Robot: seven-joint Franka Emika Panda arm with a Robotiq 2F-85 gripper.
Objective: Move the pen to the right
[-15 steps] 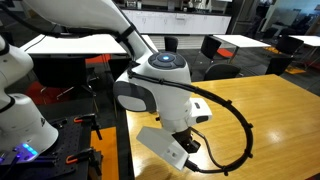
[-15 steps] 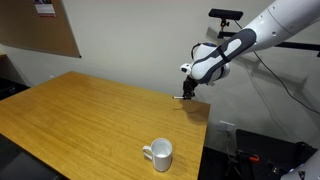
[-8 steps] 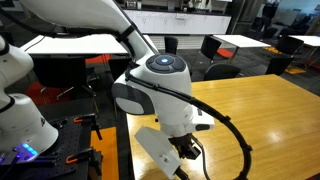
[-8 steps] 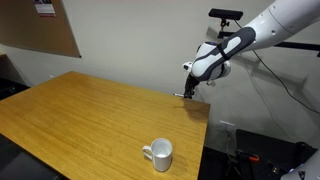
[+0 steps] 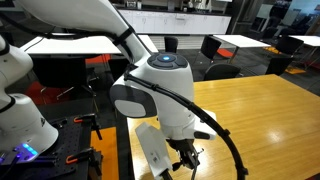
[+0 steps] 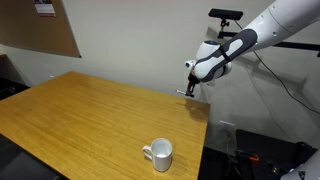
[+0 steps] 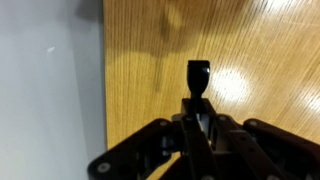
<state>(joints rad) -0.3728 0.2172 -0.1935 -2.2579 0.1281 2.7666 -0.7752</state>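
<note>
My gripper is shut on the pen, whose dark end sticks out past the fingertips over the wooden table. In an exterior view the gripper holds the pen just above the table's far edge. In an exterior view the gripper hangs under the white wrist, close to the table's edge; the pen is hard to make out there.
A white mug stands on the table near its front edge, well away from the gripper. The table's edge runs just beside the gripper, with a grey wall beyond. Black cable loops from the wrist.
The gripper has risen slightly with the pen in it and drifted along the table's edge. The mug has not moved.
</note>
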